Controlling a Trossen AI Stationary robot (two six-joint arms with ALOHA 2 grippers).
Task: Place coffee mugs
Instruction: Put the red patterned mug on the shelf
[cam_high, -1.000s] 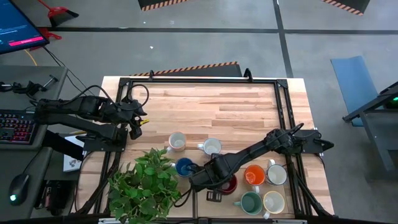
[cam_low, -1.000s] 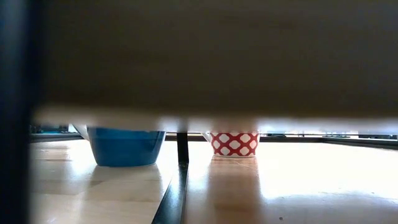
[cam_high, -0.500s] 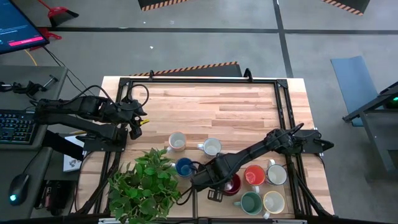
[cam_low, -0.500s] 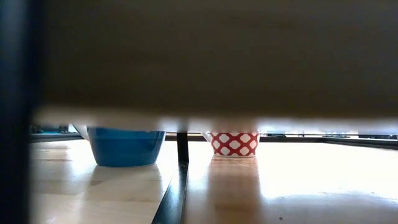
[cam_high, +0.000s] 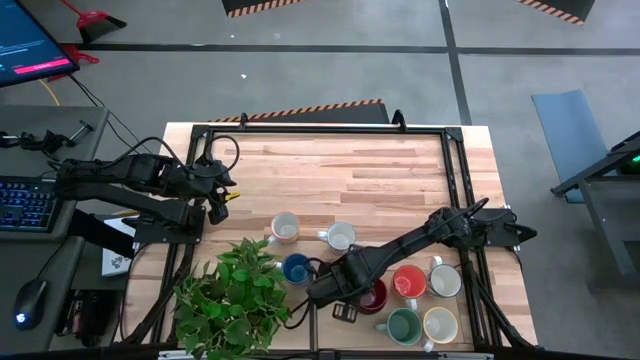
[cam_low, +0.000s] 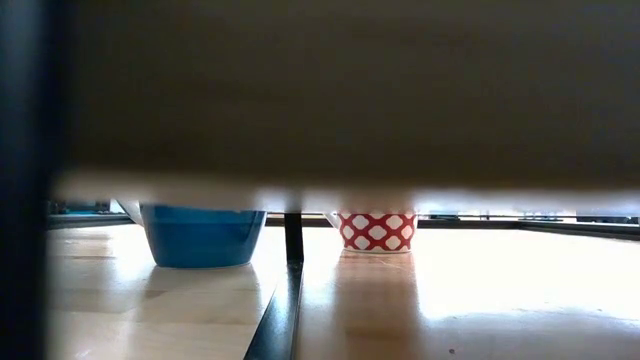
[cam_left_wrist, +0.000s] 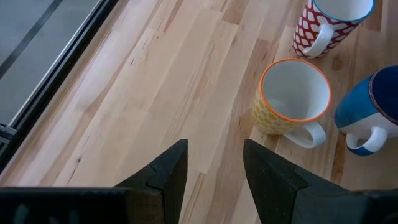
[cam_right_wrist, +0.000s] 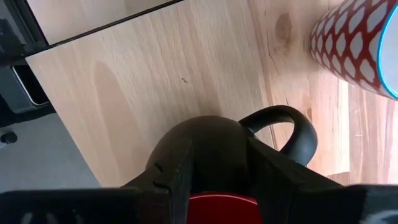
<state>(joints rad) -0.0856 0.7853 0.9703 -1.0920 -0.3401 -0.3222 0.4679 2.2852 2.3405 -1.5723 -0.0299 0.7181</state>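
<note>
Looking down, high view: right gripper (cam_high: 340, 288) sits low over the dark red mug (cam_high: 372, 297) near the table's (cam_high: 390, 175) front edge; left gripper (cam_high: 222, 190) waits at the table's left side.
Mugs, high view: blue mug (cam_high: 296, 268) beside the potted plant (cam_high: 235, 296); two pale-rimmed mugs (cam_high: 285, 228) and (cam_high: 341, 236) sit behind it; orange mug (cam_high: 408, 281), white mug (cam_high: 445, 281), green mug (cam_high: 403, 325) and cream mug (cam_high: 439, 324) cluster at the front right.
Low view: blue mug (cam_low: 200, 236) and a red-and-white patterned mug (cam_low: 377, 230) stand on the wood, under a dark blurred band that hides everything higher.
Left wrist view: left gripper (cam_left_wrist: 213, 163) has its fingers spread over bare wood, holding nothing; beyond lie a yellow-patterned mug (cam_left_wrist: 289, 101), the patterned red mug (cam_left_wrist: 331, 23) and the blue mug (cam_left_wrist: 370, 110).
Right wrist view: right gripper (cam_right_wrist: 216, 160) has its fingers open over the dark red mug (cam_right_wrist: 214, 203), beside its black handle (cam_right_wrist: 287, 133); the patterned mug (cam_right_wrist: 359, 48) stands near.
</note>
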